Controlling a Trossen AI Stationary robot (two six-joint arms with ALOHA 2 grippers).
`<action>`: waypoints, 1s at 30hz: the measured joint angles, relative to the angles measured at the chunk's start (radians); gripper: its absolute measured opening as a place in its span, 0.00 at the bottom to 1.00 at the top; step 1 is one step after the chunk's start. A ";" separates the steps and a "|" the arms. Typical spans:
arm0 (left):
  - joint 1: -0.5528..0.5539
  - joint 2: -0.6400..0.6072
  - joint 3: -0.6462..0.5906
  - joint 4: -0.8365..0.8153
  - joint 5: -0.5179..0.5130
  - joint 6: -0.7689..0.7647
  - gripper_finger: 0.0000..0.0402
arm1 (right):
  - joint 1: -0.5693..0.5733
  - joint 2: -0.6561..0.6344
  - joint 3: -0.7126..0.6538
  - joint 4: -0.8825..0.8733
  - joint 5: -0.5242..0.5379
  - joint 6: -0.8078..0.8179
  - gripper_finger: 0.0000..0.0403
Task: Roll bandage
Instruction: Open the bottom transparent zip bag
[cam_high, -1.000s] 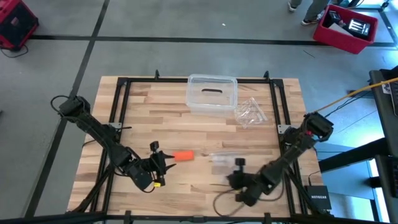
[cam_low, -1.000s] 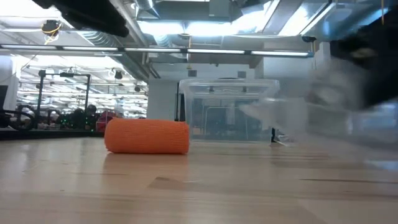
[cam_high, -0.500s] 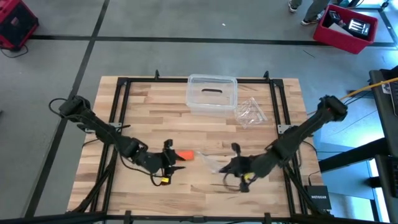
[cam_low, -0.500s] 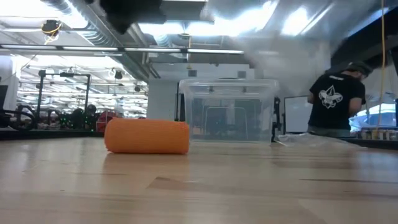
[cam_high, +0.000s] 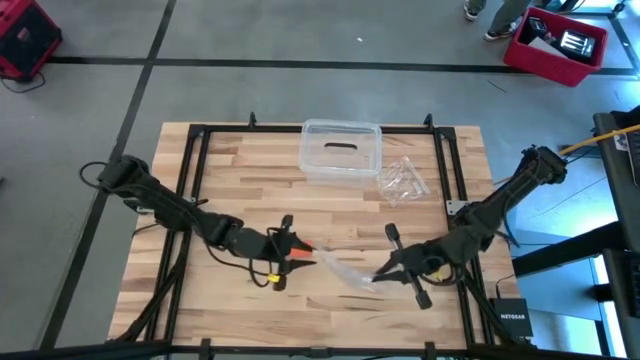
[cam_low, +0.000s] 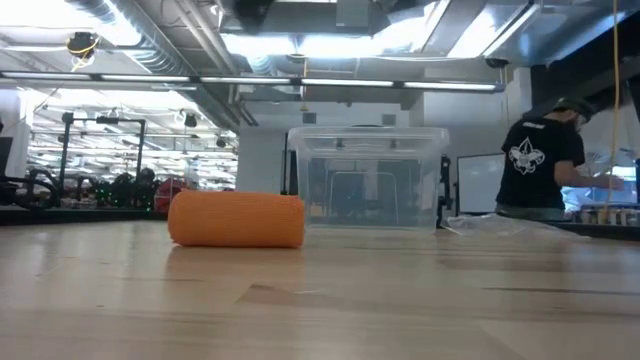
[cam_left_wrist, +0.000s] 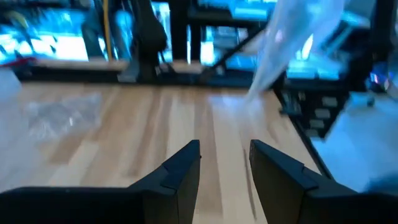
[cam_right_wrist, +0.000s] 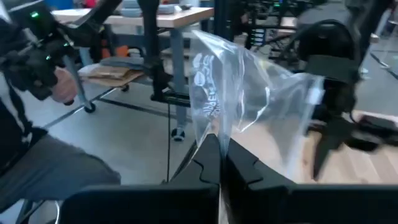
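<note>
- The left arm reaches in from the bench's left edge toward the middle of its front half; the left gripper (cam_high: 287, 250) hovers over the bandage with its fingers (cam_left_wrist: 186, 163) parted and nothing between them.
- The bandage (cam_high: 300, 252) is a compact orange roll lying on its side on the wooden bench (cam_high: 250, 180), a little left of centre and nearer the front edge than the back. From above it is mostly hidden under the left gripper; in the low view the bandage (cam_low: 237, 219) rests flat on the wood, with no fingers seen touching it.
- Just right of the roll, a clear plastic bag (cam_high: 345, 270) is lifted off the wood, stretching from near the bandage toward the right gripper.
- At the middle of the back edge stands a clear plastic box (cam_high: 341, 152), with a second, crinkled clear bag (cam_high: 403, 180) lying just beside its right side.
- The right arm comes in from the right edge; the right gripper (cam_high: 402, 268) sits near the front edge, right of centre, its fingers (cam_right_wrist: 205, 167) pressed together on an edge of the lifted bag (cam_right_wrist: 249, 93).
- Beyond the bench, a person (cam_low: 545, 165) in a dark shirt stands in the room on the right.
</note>
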 joint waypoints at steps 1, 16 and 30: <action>0.005 0.014 0.000 0.051 0.001 0.016 0.33 | -0.005 -0.003 0.000 -0.001 -0.007 -0.015 0.00; 0.040 0.116 0.000 0.252 0.204 0.061 0.33 | -0.058 -0.018 0.000 -0.028 -0.090 -0.077 0.00; 0.061 0.105 0.000 0.259 0.176 0.075 0.33 | -0.058 -0.021 0.000 -0.028 -0.035 -0.050 0.00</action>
